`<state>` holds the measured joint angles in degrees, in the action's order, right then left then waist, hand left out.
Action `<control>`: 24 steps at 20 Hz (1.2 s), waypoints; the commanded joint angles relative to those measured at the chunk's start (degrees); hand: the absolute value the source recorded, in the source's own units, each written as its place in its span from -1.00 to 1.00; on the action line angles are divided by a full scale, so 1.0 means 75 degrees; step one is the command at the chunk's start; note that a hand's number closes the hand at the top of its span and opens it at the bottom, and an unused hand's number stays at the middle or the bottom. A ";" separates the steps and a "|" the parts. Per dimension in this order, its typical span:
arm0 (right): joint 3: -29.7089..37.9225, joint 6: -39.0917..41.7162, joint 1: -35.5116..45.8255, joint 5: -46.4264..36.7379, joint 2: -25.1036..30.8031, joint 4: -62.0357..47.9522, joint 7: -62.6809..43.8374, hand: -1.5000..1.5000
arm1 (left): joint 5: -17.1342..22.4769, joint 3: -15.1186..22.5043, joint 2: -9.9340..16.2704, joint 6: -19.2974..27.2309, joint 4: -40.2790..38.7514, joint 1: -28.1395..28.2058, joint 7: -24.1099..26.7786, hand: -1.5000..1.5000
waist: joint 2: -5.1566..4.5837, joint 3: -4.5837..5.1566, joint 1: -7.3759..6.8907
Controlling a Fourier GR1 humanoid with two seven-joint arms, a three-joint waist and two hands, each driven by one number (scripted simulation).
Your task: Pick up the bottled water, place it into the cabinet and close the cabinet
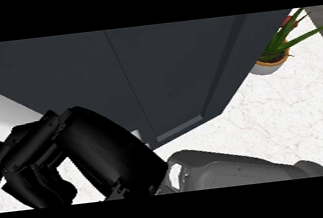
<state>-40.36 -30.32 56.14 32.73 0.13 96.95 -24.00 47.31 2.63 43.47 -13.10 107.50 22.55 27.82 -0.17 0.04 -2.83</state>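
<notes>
A: Item one, the cabinet [168, 75]?
B: Dark grey, filling the upper middle of the head view, with a lighter strip along the lower edge. Whether its door was latched could not be told.

A: Item two, the bottled water?
B: Not visible anywhere. It was either inside the cabinet or hidden; the view did not settle it.

A: Item three, the hands?
B: One black hand [40, 160] sat at lower left, close against the cabinet front, fingers bent, with nothing seen in its grasp. Which arm it belonged to was unclear from that angle; a grey forearm [238, 167] entered from the lower edge to its right. No other hand showed.

A: Sundries?
B: White marbled counter [284, 117] on the right, and a potted plant [274, 58] at upper right, just beside the cabinet's corner.

A: Step in hand?
B: By judgement, the closing stage. The next move called for swinging the door shut, then drawing the hand clear.
</notes>
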 commanded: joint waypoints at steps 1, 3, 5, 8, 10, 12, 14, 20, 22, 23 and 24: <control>0.0014 0.1594 0.0150 0.1064 -0.0017 -0.0605 0.0010 1.00 | 0.0109 -0.0175 0.0103 0.0128 0.0411 0.0042 -0.0293 -1.00 | -0.0039 -0.0011 0.0015; 0.0179 0.2254 0.0113 0.1493 -0.0017 -0.1050 0.0235 1.00 | 0.0223 -0.0342 0.0112 -0.0111 0.0343 0.0386 -0.0273 -1.00 | -0.0027 -0.0006 0.0007; 0.0598 0.2700 -0.0034 0.1658 -0.0017 -0.1364 -0.0059 1.00 | -0.0094 -0.0388 -0.0085 -0.0161 0.0089 0.0349 -0.0142 -1.00 | 0.0003 -0.0004 0.0184; 0.0879 0.3677 -0.0511 0.1266 0.0145 -0.2037 0.0725 1.00 | 0.0025 -0.0860 -0.0064 -0.0502 -0.0163 0.0416 -0.0176 -1.00 | 0.0004 -0.0005 0.0240; 0.1229 0.3446 -0.0191 0.1101 -0.0015 -0.2390 0.0787 1.00 | 0.0110 -0.0904 -0.0144 -0.0044 0.0493 0.0291 -0.0606 -1.00 | 0.0013 -0.0007 0.0235; 0.1375 0.3693 -0.0459 0.0850 0.0108 -0.2452 0.0852 1.00 | -0.0260 -0.0681 -0.0490 -0.0127 0.0596 0.0653 -0.0501 -1.00 | 0.0023 -0.0007 0.0254; 0.1941 0.4099 -0.0280 0.0930 0.0374 -0.3002 0.1097 1.00 | 0.0370 -0.1058 -0.0185 -0.0257 0.0745 0.0642 -0.0924 -1.00 | 0.0009 -0.0008 0.0217; 0.2136 0.3609 -0.0331 -0.0284 0.0354 -0.4023 0.2164 1.00 | 0.0074 -0.0888 -0.0501 -0.0142 0.0438 0.0154 -0.1102 -1.00 | -0.0009 -0.0004 0.0284; 0.2636 0.3616 -0.0099 -0.0182 0.0947 -0.3924 0.1787 1.00 | 0.0010 -0.1059 -0.0568 -0.0310 0.0514 0.0391 -0.0902 -1.00 | 0.0015 -0.0004 0.0284; 0.2665 0.3630 0.0084 -0.0382 0.0744 -0.4562 0.2194 1.00 | 0.0052 -0.1024 -0.0461 -0.0092 0.0815 0.0373 -0.1203 -1.00 | -0.0017 -0.0007 0.0198; 0.2519 0.3246 -0.0063 -0.0539 0.0803 -0.4043 0.1881 1.00 | -0.0143 -0.0950 -0.0627 -0.0251 0.0778 0.0546 -0.0993 -1.00 | 0.0030 -0.0004 0.0269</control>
<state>-24.55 -1.83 54.58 32.77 3.68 70.30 -10.89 47.23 -4.66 39.73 -14.70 112.21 25.85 20.64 0.62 0.19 -1.24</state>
